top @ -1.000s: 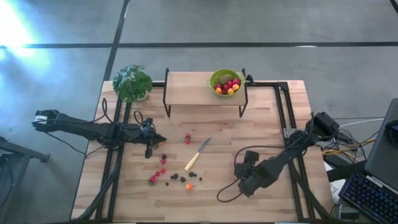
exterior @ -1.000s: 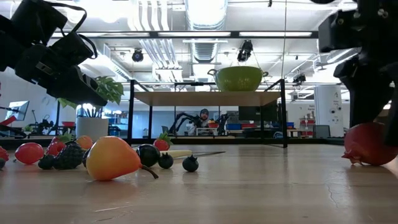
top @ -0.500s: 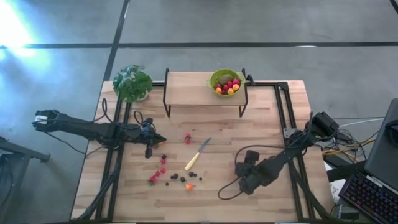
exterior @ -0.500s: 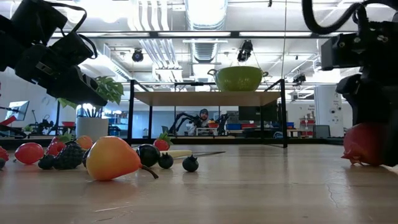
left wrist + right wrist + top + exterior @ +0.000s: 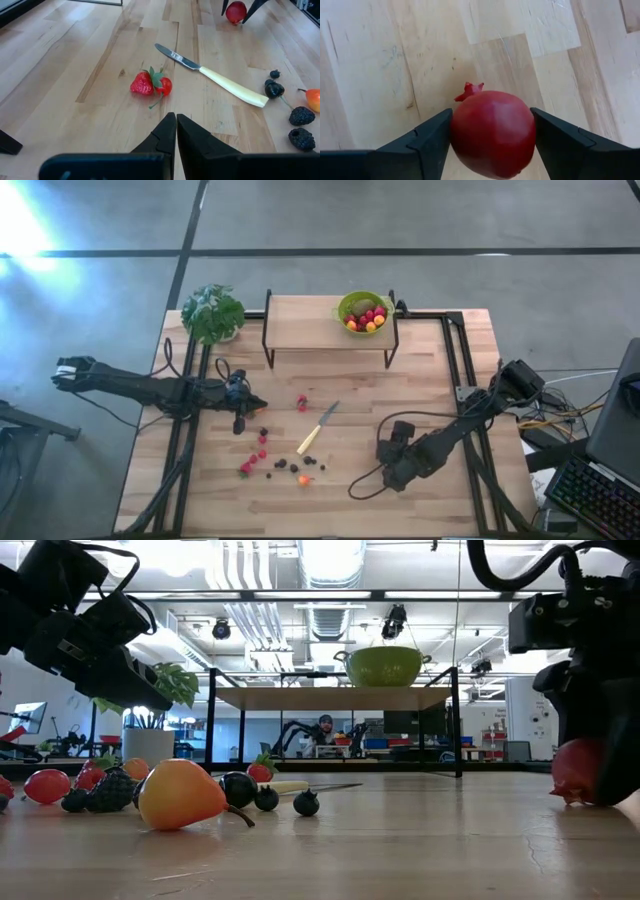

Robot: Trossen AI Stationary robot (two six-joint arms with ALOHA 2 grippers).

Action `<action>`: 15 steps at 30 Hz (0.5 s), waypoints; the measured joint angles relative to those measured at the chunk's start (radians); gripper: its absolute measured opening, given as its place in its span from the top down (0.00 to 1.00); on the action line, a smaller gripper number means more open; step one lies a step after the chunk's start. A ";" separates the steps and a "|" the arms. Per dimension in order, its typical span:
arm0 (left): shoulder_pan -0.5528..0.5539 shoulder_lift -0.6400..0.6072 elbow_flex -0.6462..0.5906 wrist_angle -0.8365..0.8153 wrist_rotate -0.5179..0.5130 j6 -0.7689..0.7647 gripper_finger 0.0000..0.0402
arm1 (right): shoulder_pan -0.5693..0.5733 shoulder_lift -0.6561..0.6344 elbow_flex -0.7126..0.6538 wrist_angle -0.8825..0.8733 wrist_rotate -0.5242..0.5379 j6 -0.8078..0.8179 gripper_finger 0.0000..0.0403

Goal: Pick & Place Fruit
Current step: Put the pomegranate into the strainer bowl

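Red fruit first: one round pomegranate (image 5: 495, 142) sits on the table's right half, and the right gripper (image 5: 491, 116) has a finger pressed against each flank, clamped on it with the fruit resting on the boards. Over on the other side, the left gripper (image 5: 176, 116) hangs pinched together with nothing in it, pointing at a pair. That is one strawberry (image 5: 142, 84) and one small round red fruit (image 5: 165, 86), touching each other.

One pale-handled knife (image 5: 215, 76) lies beyond them, blade toward the pair. Past its handle I count two blackberries (image 5: 302, 115), one dark cherry (image 5: 274, 89), one tiny dark berry (image 5: 274, 74) and one orange piece (image 5: 314, 99) at the edge. From above, the loose scatter (image 5: 262, 453) on the front left also holds several small red bits, too tiny to count surely.

One green bowl (image 5: 347, 304) stands on the one raised shelf (image 5: 300, 323) at the back, with red and orange-yellow pieces and one brown-green ball inside. One potted plant (image 5: 212, 312) fills the back left corner.

Underfoot it's a pale wood-plank table (image 5: 430, 380) on a grey floor. Across the room there are exposed ceiling ducts and strip lights, with one person (image 5: 325, 727) far off behind the shelf.
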 joint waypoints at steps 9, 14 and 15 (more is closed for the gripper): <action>0.000 0.000 0.000 0.000 0.000 0.000 0.95 | 0.000 0.000 -0.001 0.000 0.000 -0.008 0.46; 0.000 0.000 0.000 0.000 0.000 0.000 0.95 | 0.000 -0.001 -0.001 -0.001 0.000 -0.008 0.44; 0.000 0.000 0.000 0.000 0.000 0.000 0.95 | 0.000 -0.002 -0.001 -0.001 0.000 -0.009 0.44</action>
